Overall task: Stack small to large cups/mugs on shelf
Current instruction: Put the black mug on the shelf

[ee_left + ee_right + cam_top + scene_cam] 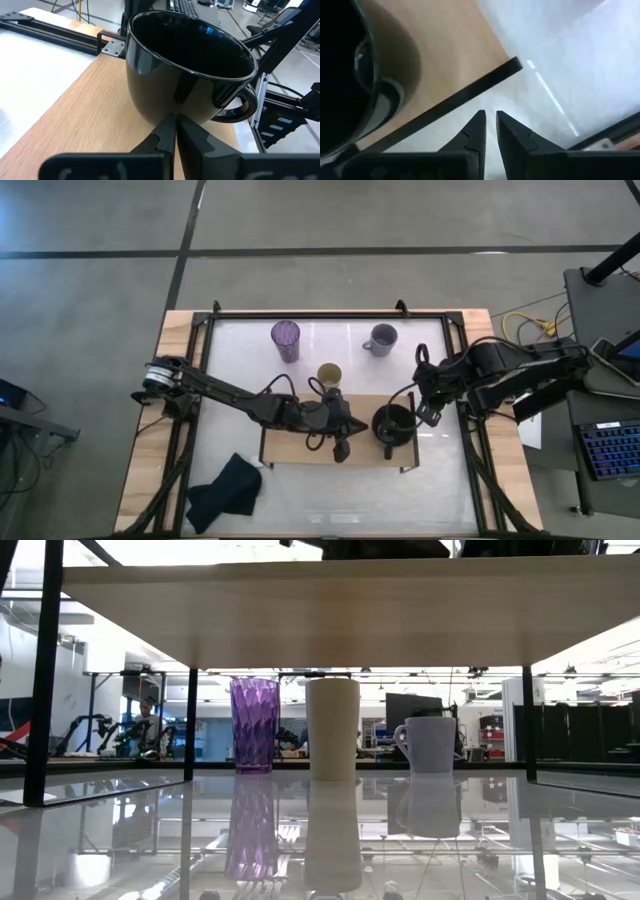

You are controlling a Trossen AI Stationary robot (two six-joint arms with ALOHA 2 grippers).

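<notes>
The black mug point(393, 423) stands upright on the right end of the light-wood shelf point(290, 448); it also shows in the left wrist view point(185, 70). My left gripper point(175, 122) is shut, level over the shelf board, its tips at the mug's lower wall; in the high view it point(352, 430) is just left of the mug. My right gripper point(490, 122) is shut and empty over the white table, just beyond the shelf's right end frame point(470, 92); in the high view it point(430, 413) is right of the mug. The purple tumbler point(285, 338), yellow cup point(329, 374) and lavender mug point(381, 338) stand on the table behind the shelf. My left gripper's shut fingertips point(167, 127) stand at the black mug's lower wall point(165, 107), on its left side, a quarter turn round from its handle point(240, 107), coming level from the table's left. I cannot tell whether they touch it. The mug sits upright on the shelf board.
A dark cloth point(225, 488) lies on the table at the near left. In the low view the shelf board point(320, 610) spans the top, with the tumbler point(254, 725), yellow cup point(332, 728) and lavender mug point(430, 743) beyond it. A black frame point(330, 313) rims the table.
</notes>
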